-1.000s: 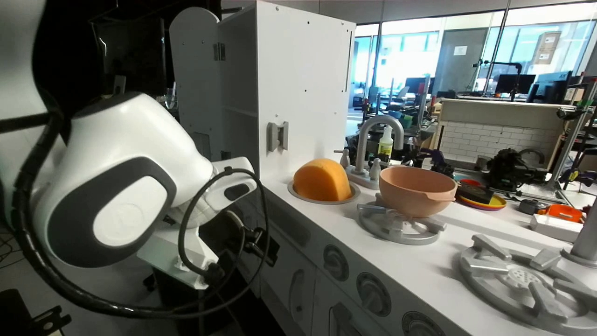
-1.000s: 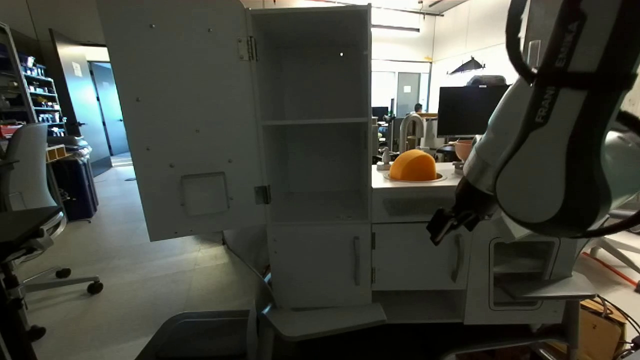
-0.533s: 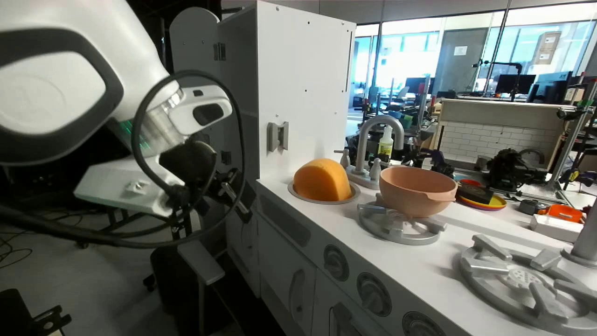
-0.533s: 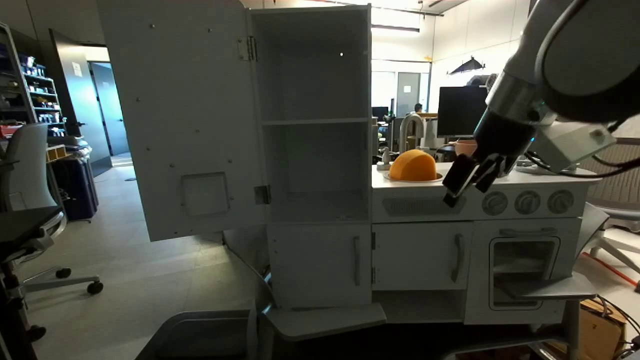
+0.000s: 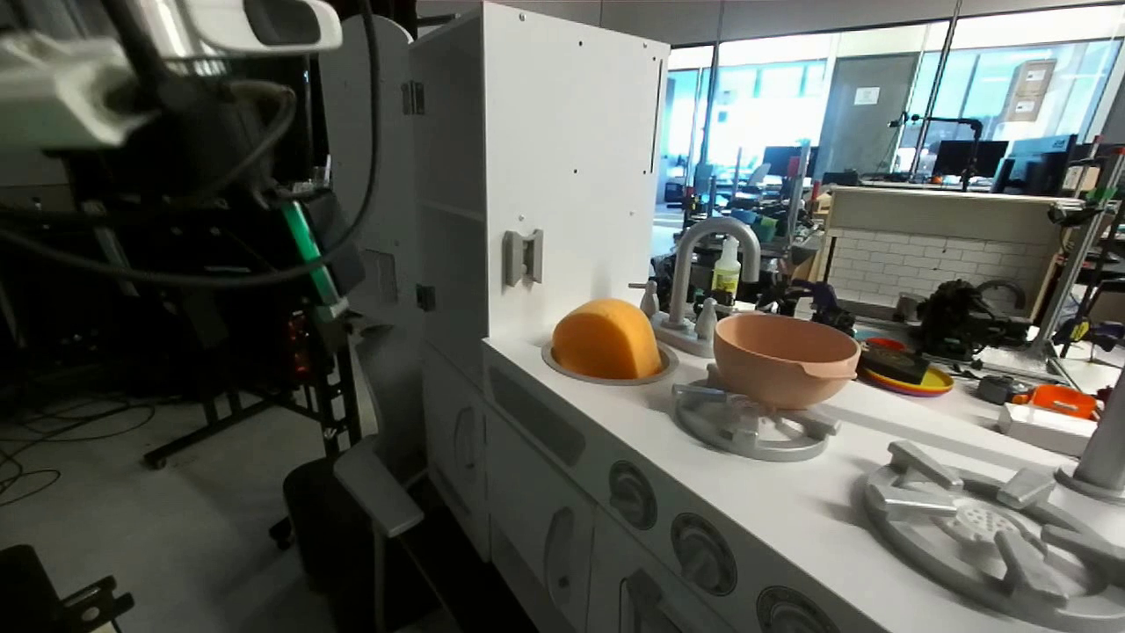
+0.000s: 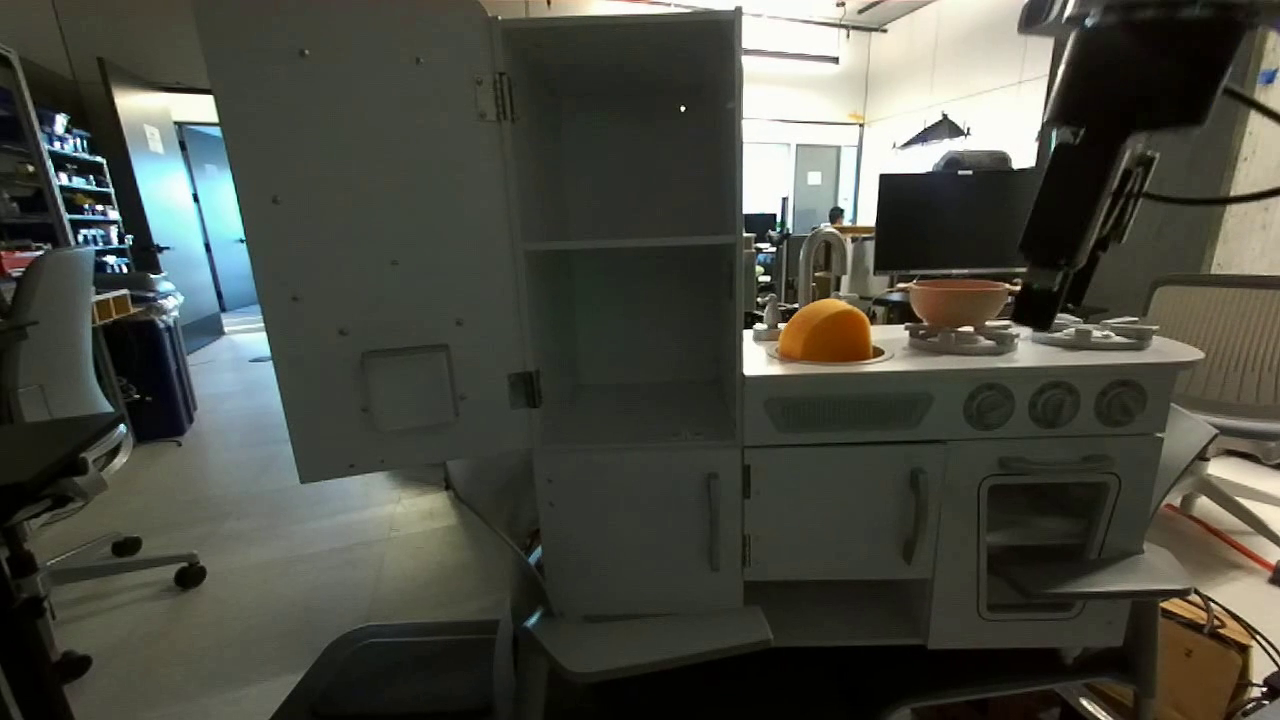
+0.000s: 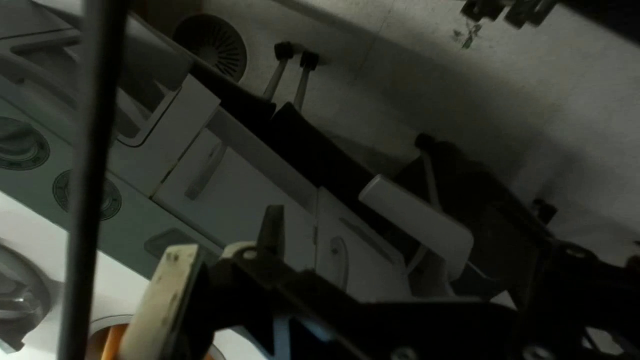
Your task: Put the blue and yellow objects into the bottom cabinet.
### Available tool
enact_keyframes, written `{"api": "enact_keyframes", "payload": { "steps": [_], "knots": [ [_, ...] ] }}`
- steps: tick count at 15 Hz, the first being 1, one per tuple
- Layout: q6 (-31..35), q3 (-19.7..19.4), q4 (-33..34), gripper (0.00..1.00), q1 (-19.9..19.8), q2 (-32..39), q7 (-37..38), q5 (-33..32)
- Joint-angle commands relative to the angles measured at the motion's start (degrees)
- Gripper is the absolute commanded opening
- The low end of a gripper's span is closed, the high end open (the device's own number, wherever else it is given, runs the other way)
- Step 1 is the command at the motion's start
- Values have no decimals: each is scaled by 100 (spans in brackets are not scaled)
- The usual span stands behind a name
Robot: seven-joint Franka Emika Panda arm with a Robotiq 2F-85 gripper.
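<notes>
Your gripper [image 6: 1057, 303] is empty, spread apart. I can't see the blue or yellow objects. The bottom cabinet [image 6: 630, 530] looks closed under the tall cabinet [image 6: 630, 170]; dipping early could bump the front edge of the counter [image 5: 637, 418].

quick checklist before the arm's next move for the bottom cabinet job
1. Gripper open, nothing visibly held: ok.
2. Gripper clear of the bowl: ok, well apart in an exterior view.
3. Lower door below the tall cabinet open for loading: not ok, shut.
4. Neighbouring low door, below the sink, open: not ok, shut.
5. Blue and yellow objects located: cannot tell; neither is identifiable, and the shut doors hide what lies behind.
</notes>
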Motion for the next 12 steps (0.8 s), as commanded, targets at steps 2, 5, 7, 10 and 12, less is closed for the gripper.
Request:
{"api": "enact_keyframes", "payload": {
  "steps": [2, 5, 7, 10, 12],
  "knots": [
    [-2085, 170, 5, 100, -148, -1518, -402, 335],
    [-3480, 232, 271, 100, -187, -2291, -173, 344],
    [-4422, 190, 402, 100, -297, -2806, -67, 307],
    [-5606, 313, 645, 100, -410, -3233, 250, 193],
    [-6047, 488, 871, 100, -405, -3291, 593, 302]
  ]
}}
